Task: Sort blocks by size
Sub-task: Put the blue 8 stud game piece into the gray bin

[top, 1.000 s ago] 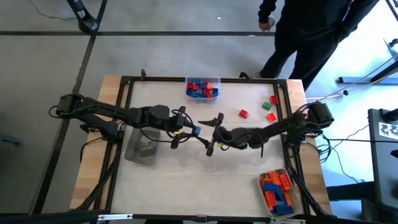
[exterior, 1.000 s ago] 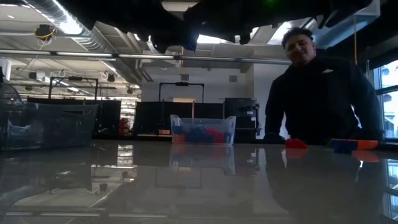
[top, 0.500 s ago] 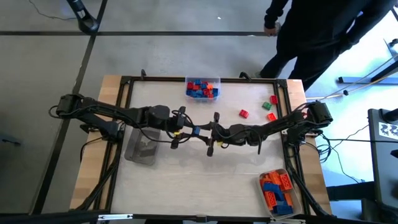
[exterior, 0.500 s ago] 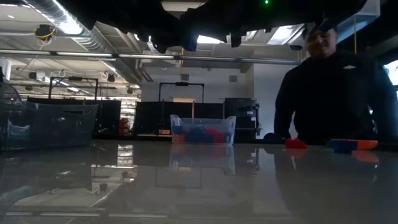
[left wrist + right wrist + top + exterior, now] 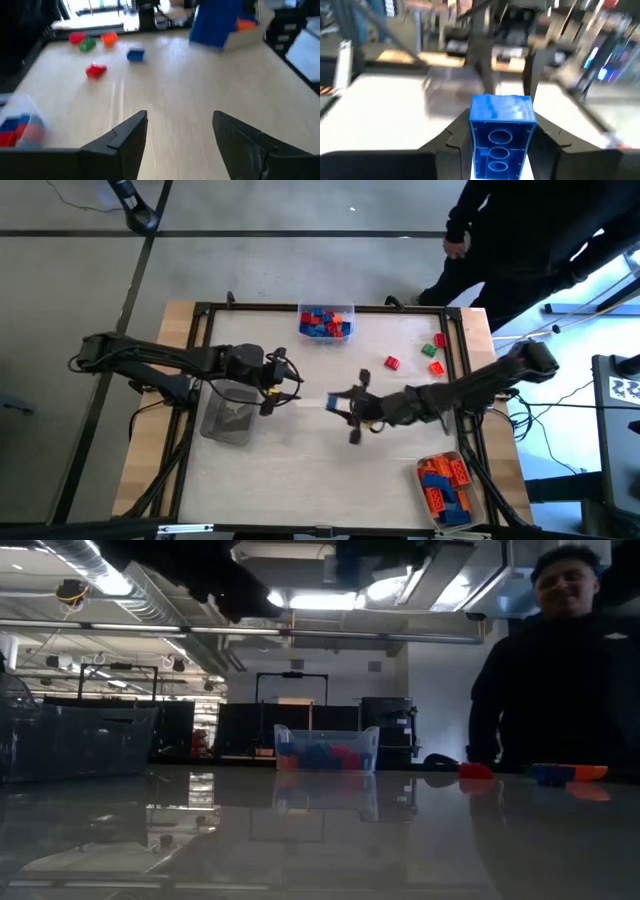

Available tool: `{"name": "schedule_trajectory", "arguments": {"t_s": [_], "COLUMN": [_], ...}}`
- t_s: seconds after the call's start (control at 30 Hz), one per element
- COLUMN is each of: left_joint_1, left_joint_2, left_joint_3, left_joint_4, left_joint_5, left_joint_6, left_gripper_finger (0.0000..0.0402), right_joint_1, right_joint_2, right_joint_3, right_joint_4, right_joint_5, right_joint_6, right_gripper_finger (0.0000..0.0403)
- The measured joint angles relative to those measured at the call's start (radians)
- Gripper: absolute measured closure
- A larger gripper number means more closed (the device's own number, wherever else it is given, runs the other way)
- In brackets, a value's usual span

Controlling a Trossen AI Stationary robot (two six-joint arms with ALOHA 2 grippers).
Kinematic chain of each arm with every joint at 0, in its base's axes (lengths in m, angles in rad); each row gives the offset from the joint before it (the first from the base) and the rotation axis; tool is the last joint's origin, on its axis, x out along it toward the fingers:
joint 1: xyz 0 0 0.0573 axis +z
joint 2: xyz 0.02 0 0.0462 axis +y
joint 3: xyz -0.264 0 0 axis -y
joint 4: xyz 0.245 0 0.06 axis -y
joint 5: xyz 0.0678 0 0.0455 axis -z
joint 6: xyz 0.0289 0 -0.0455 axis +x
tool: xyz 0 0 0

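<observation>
— Fingers of my right arm (image 5: 502, 142) are clamped on a blue block (image 5: 502, 134), its hollow underside facing my wrist camera. From above, that hand (image 5: 343, 404) sits near the middle of the desk (image 5: 300, 480), carrying the block.

— And a moment ago?

— Half a second back both hands met at the desk's centre, tips almost touching around that same block. Now my left fingers (image 5: 180, 137) stand wide and empty, and the left hand (image 5: 283, 376) has drawn back toward the left, just by the clear empty tray (image 5: 226, 420). I read that as a handover finished: the block is mine on the right now.

— What does that mean for the sorting?

— One more block is on its way to a pile. My guess is the tray of orange and blue blocks (image 5: 447, 485) at the near right corner, though I cannot tell the size match from here.

— What else is out there?

— A far tray of blue and red blocks (image 5: 326, 322), and loose ones on the right: a red block (image 5: 392, 362), another red one (image 5: 437, 367), a green one (image 5: 428, 350). They still need sorting.

— Anything in the way?

— Nothing lies between my right hand and the near right tray. A person in dark clothes (image 5: 540, 230) stands beyond the far right edge, off the desk.
</observation>
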Motion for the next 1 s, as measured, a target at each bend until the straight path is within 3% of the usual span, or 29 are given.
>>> {"name": "schedule_trajectory", "arguments": {"t_s": [0.17,0.23,0.37,0.53,0.77,0.9,1.0], "left_joint_1": [0.0,0.002,0.002,0.002,0.002,0.002,0.002], "left_joint_2": [-0.036,-0.036,-0.029,-0.029,-0.028,-0.028,-0.028], "left_joint_3": [0.0,0.0,0.0,0.0,0.0,0.0,0.0], "left_joint_4": [-0.105,-0.116,-0.116,-0.114,-0.112,-0.083,-0.063], "left_joint_5": [0.0,0.0,-0.001,-0.001,-0.002,-0.003,-0.002], "left_joint_6": [0.001,0.001,-0.003,-0.003,0.029,0.055,0.056], "left_gripper_finger": [0.0188,0.0188,0.0188,0.0188,0.0188,0.0188,0.0188], "right_joint_1": [0.116,0.169,0.284,0.439,0.662,0.755,0.788], "right_joint_2": [-0.099,-0.111,-0.107,-0.099,-0.091,-0.056,-0.014], "right_joint_3": [0.127,0.168,0.19,0.173,0.165,0.165,0.165], "right_joint_4": [-0.51,-0.725,-0.981,-1.16,-1.242,-1.268,-1.274], "right_joint_5": [-0.018,-0.059,-0.138,-0.232,-0.333,-0.436,-0.513], "right_joint_6": [0.367,0.585,1.025,1.545,2.146,2.371,2.387], "right_gripper_finger": [0.027,0.0267,0.0261,0.0264,0.0263,0.0259,0.0247]}}
